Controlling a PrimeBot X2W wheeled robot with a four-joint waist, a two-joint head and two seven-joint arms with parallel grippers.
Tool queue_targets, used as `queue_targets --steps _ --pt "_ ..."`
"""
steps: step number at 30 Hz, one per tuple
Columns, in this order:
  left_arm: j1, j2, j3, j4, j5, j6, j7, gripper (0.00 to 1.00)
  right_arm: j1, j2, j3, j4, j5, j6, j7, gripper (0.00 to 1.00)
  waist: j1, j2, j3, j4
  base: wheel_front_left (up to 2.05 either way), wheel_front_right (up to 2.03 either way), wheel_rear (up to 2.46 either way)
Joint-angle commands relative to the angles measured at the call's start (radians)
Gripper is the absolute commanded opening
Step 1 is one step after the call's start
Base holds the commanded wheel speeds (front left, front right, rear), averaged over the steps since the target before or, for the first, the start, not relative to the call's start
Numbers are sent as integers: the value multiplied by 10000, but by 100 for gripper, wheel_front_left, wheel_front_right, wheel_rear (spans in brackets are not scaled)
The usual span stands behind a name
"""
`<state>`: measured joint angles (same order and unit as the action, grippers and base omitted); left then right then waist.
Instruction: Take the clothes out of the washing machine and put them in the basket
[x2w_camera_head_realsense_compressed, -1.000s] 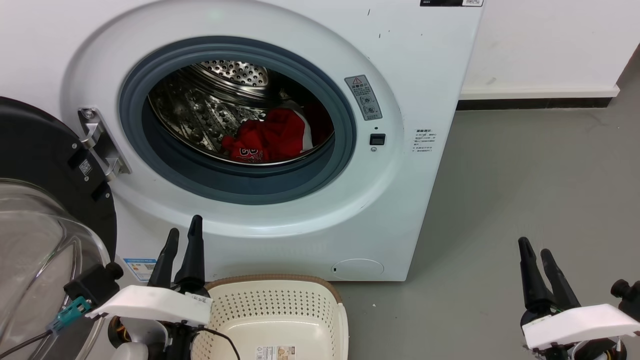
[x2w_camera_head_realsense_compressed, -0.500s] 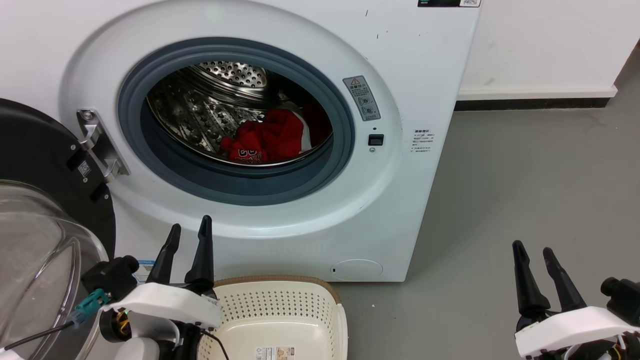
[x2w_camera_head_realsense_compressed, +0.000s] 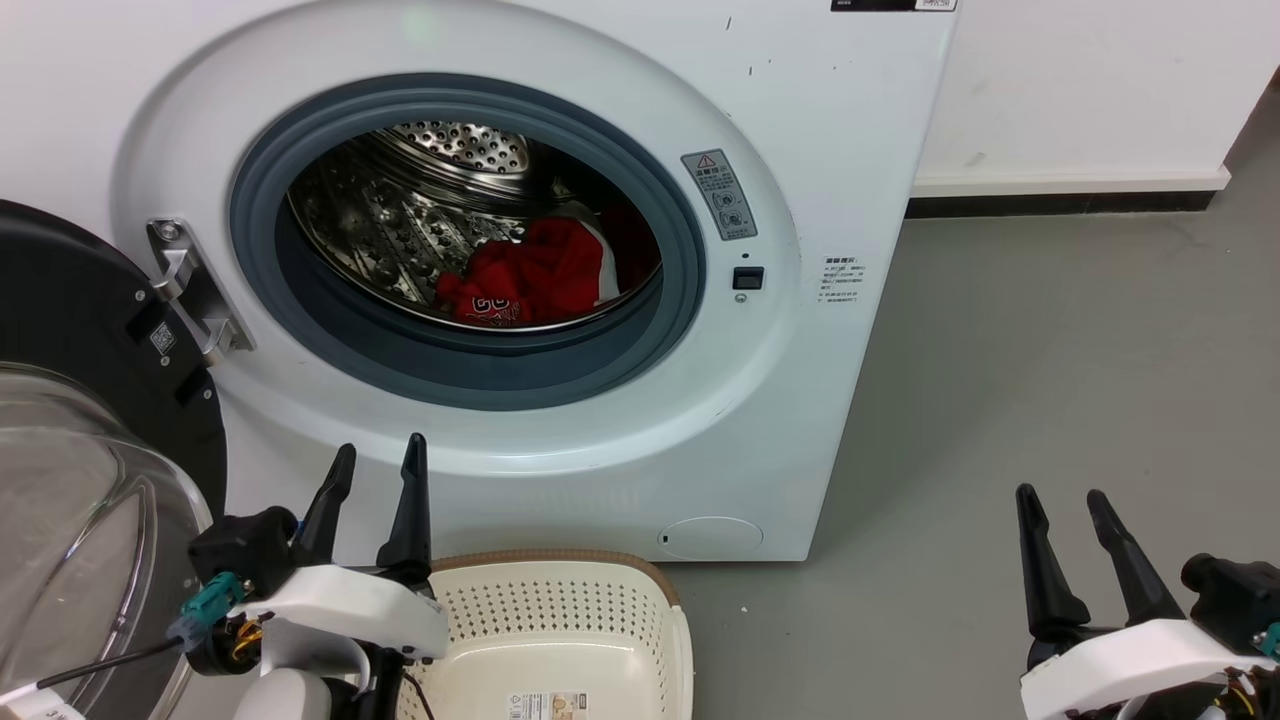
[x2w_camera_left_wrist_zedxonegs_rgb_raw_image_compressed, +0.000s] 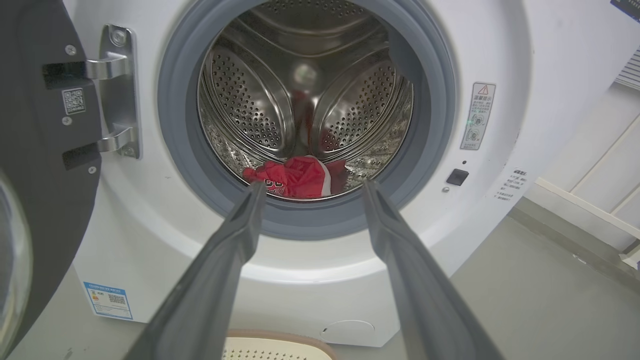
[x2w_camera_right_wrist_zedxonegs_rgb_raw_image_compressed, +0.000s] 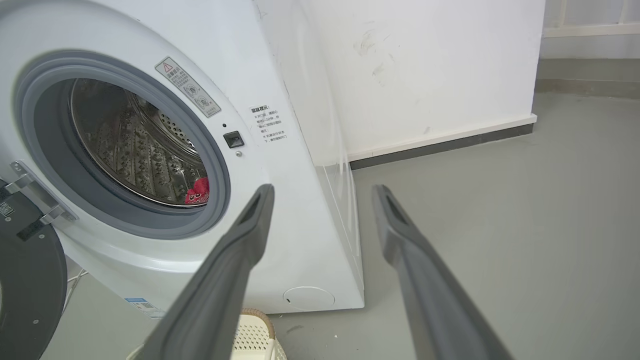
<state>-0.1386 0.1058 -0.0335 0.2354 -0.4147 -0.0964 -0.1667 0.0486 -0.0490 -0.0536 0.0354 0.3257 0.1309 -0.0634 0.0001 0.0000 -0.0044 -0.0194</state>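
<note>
The washing machine (x2w_camera_head_realsense_compressed: 830, 400) faces the left claw (x2w_camera_head_realsense_compressed: 380, 447), door (x2w_camera_head_realsense_compressed: 80, 300) swung wide to its left. Bare floor (x2w_camera_head_realsense_compressed: 1060, 340) lies before the right claw (x2w_camera_head_realsense_compressed: 1058, 493). The basket (x2w_camera_head_realsense_compressed: 560, 600) sits beside the left claw; the clothes (x2w_camera_head_realsense_compressed: 530, 275) lie ahead in the drum (x2w_camera_head_realsense_compressed: 400, 220). Both claws are spread apart, empty.

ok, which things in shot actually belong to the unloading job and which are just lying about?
Job: red clothes, in the drum; washing machine, door swung open; basket, on the floor before it; left pincer and right pincer, both open, empty.
Lying about: warning sticker on the machine front; blue label low on it; skirting board.
</note>
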Motion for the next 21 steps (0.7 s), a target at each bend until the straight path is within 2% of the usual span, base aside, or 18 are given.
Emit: queue_targets --steps 1,21 --pt "-191 70 -30 -33 202 43 -88 100 59 -23 13 -133 -206 -3 -80 100 -1 0 -1 -3 0 0 0" --pt "-305 207 -113 347 1877 220 -521 100 178 -21 -55 -486 -1999 -3 -303 100 -1 0 3 -77 0 0 0"
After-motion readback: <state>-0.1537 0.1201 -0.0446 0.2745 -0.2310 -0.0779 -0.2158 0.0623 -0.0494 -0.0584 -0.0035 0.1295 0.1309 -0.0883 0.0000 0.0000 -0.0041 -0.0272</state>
